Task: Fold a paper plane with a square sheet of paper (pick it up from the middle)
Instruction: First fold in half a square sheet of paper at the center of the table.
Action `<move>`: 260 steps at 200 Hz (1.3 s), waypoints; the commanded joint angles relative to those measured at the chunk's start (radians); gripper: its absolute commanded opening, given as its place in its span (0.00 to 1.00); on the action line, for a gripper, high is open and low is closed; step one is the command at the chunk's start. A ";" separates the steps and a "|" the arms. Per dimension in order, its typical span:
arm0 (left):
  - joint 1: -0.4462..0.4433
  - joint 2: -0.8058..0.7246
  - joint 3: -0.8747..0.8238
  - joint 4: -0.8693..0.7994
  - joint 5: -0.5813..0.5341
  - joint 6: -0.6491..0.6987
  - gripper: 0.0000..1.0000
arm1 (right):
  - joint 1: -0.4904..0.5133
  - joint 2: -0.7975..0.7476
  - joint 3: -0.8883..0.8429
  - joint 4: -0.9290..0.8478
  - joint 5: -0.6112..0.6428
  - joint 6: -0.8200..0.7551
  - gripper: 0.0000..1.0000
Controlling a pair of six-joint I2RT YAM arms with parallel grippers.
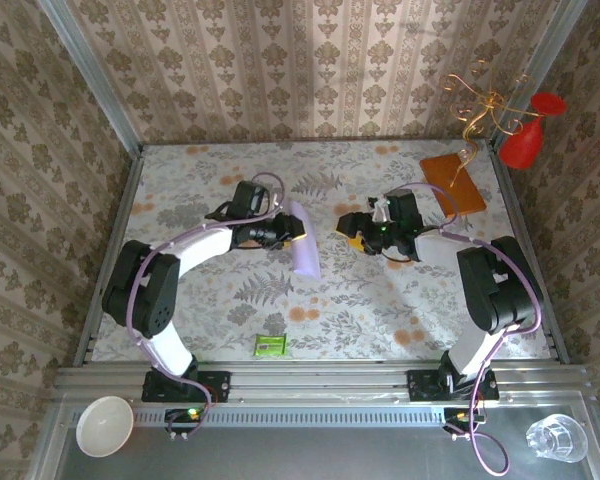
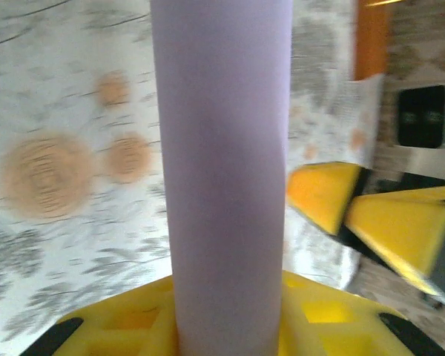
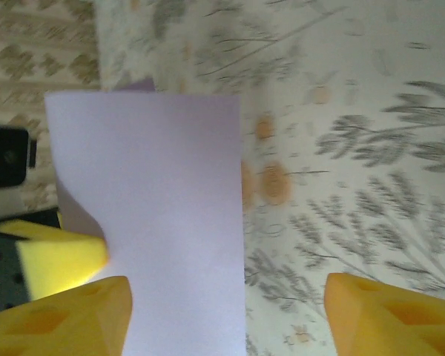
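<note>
Pale lavender square sheet of paper (image 1: 304, 245), thin and plain, sits near the middle of the table, a little toward the far edge, between the two grippers. From above it shows as a narrow strip running from far to near. The left wrist view shows it bowed into a rounded band. I cannot tell whether its near end touches the table.

The left gripper (image 1: 292, 232) is closed on the sheet's left edge. In the right wrist view one of its yellow fingertips (image 3: 63, 256) presses a dent into the paper.

The right gripper (image 1: 347, 228) stands just beside the sheet with its jaws spread wide, holding nothing.

A flat orange-brown rectangular board (image 1: 454, 181) lies near the far right corner. A small green packet (image 1: 270, 345) lies at the near edge.
</note>
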 commanded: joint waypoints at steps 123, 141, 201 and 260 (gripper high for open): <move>0.041 -0.031 0.003 0.121 0.146 -0.066 0.31 | 0.028 -0.029 -0.026 0.342 -0.219 0.199 0.65; 0.041 -0.032 -0.006 0.121 0.142 -0.067 0.31 | 0.020 -0.039 -0.038 0.343 -0.204 0.198 0.58; 0.040 -0.030 -0.007 0.115 0.142 -0.065 0.31 | 0.019 -0.033 -0.048 0.363 -0.194 0.209 0.29; 0.084 -0.043 -0.022 0.063 0.090 -0.054 0.54 | 0.005 -0.123 -0.014 0.110 -0.070 0.088 0.01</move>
